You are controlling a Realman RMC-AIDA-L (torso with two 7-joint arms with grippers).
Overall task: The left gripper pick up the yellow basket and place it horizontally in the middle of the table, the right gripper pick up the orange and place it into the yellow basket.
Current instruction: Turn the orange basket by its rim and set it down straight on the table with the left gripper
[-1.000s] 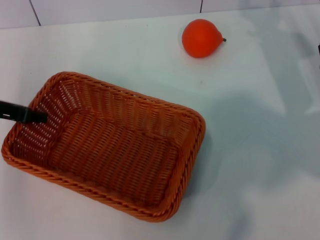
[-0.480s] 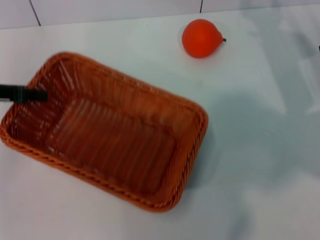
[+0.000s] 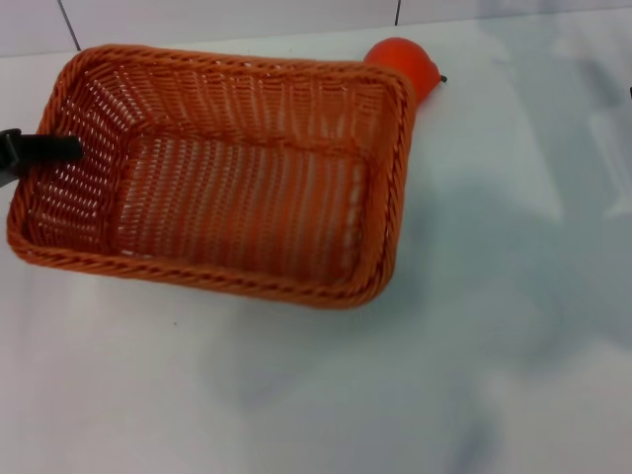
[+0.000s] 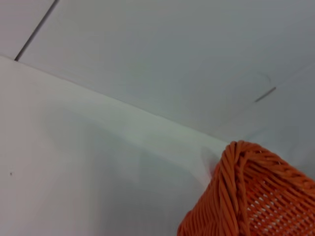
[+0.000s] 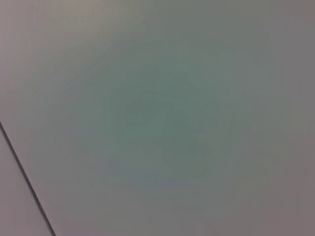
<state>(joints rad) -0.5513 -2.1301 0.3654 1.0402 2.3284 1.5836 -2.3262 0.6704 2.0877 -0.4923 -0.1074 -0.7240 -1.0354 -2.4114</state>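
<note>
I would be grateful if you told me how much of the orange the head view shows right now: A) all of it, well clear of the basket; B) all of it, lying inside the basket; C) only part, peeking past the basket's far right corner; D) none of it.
C: the yellow basket, held at its left end by the left pincer, covers most of the orange.

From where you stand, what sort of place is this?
Probably a bare test bench rather than a kitchen: a plain white table, with only a woven basket held at its end by the left hand, and an orange behind it.
</note>
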